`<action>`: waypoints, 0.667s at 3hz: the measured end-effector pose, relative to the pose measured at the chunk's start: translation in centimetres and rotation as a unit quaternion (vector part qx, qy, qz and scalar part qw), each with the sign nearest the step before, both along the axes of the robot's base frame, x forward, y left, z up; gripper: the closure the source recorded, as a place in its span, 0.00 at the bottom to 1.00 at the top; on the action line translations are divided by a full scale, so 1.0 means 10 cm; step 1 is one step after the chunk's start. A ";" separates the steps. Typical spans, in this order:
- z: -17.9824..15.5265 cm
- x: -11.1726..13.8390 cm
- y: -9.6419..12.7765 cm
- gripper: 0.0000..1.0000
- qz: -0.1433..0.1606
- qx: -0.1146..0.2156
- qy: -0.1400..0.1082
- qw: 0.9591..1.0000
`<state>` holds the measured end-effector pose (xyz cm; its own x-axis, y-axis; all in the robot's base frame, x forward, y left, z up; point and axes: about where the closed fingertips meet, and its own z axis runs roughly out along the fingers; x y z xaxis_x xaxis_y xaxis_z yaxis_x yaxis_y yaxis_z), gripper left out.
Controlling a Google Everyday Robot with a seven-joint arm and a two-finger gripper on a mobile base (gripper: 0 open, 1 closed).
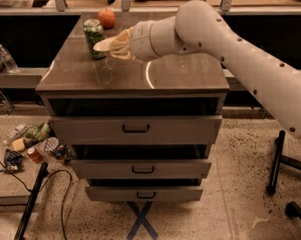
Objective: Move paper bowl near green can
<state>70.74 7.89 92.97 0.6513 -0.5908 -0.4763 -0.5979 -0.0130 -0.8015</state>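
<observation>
The green can (94, 38) stands upright at the back left of the brown cabinet top (178, 73). My gripper (122, 47) is at the end of the white arm that reaches in from the right. It is starting to open around the cream paper bowl (108, 43) and holds it tilted in the air above the top. The bowl's rim is just to the right of the can and in front of it, very close. Whether they touch I cannot tell.
A red apple (106, 17) sits behind the can at the back edge. The cabinet has three drawers (136, 128). A water bottle (6, 58) stands on a shelf at left. Litter (31, 144) and a black cable (29, 207) lie on the floor at left. Black stand legs (277, 161) are at right.
</observation>
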 end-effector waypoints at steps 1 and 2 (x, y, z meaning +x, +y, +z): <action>-0.01 0.01 0.22 0.50 0.022 0.009 0.007 1.000; -0.01 0.01 0.33 0.27 0.031 0.015 0.009 0.999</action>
<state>70.86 11.14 92.89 0.6776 -0.5353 -0.5043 -0.6106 -0.0274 -0.7914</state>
